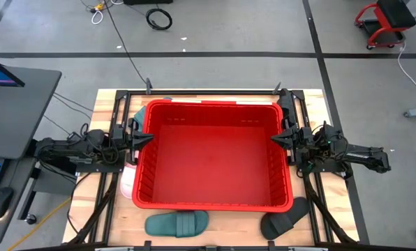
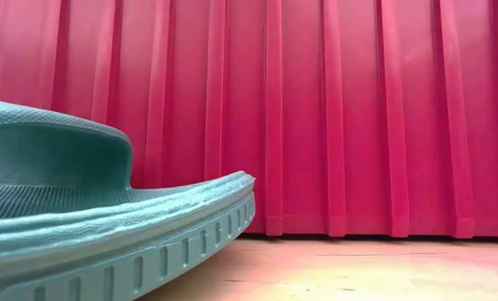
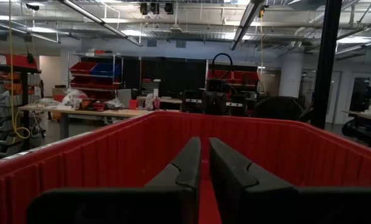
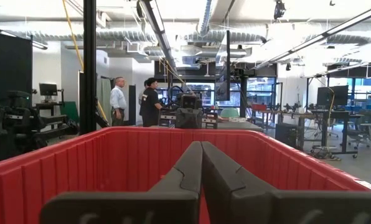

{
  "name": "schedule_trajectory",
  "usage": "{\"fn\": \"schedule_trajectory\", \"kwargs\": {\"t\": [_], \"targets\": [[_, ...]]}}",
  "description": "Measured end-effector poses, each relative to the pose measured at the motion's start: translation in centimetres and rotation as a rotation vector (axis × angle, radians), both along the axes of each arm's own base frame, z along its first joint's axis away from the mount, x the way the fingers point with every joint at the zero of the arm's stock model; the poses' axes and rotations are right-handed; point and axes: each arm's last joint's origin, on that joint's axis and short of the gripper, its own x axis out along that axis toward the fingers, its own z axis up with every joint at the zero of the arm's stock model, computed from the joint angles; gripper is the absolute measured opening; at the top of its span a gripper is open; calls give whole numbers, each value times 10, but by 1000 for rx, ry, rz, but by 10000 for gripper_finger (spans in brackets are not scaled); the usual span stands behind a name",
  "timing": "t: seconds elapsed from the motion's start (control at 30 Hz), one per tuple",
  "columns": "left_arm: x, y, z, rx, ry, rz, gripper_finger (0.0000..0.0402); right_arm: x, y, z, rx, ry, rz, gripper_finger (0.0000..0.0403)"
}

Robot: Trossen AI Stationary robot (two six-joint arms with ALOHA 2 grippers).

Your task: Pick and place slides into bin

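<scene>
The red bin [image 1: 215, 157] stands in the middle of the table with nothing showing inside it. A dark teal slide [image 1: 176, 223] lies sole-down by the near edge, close against the bin's near wall [image 2: 358, 117]; the low view shows it large [image 2: 107, 226]. A black slide [image 1: 285, 223] lies at the near right. A pale slide [image 1: 127, 181] peeks out beside the bin's left wall, and another teal slide [image 1: 142, 111] sits at the far left corner. My left gripper [image 1: 150, 138] hangs at the bin's left rim and my right gripper [image 1: 274, 139] at its right rim, both shut and holding nothing.
Dark frame rails [image 1: 103, 202] run along both sides of the wooden table top. A desk with a screen [image 1: 12, 104] stands off the left side. People stand far off in the room [image 4: 132, 99]. Bare wood [image 2: 358, 267] lies between the slides in front of the bin.
</scene>
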Motion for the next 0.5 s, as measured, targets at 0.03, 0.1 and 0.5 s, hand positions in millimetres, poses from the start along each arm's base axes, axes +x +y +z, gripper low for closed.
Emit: {"fn": "schedule_trajectory", "kwargs": {"t": [0.03,0.1,0.5], "targets": [[0,0,0,0,0,0,40,0,0,0,-7,-1,-2,14],[0,0,0,0,-1,0,37,0,0,0,-15,-1,-4,14],[0,0,0,0,0,0,33,-15,-6,48,167,-200,-245,14]]}}
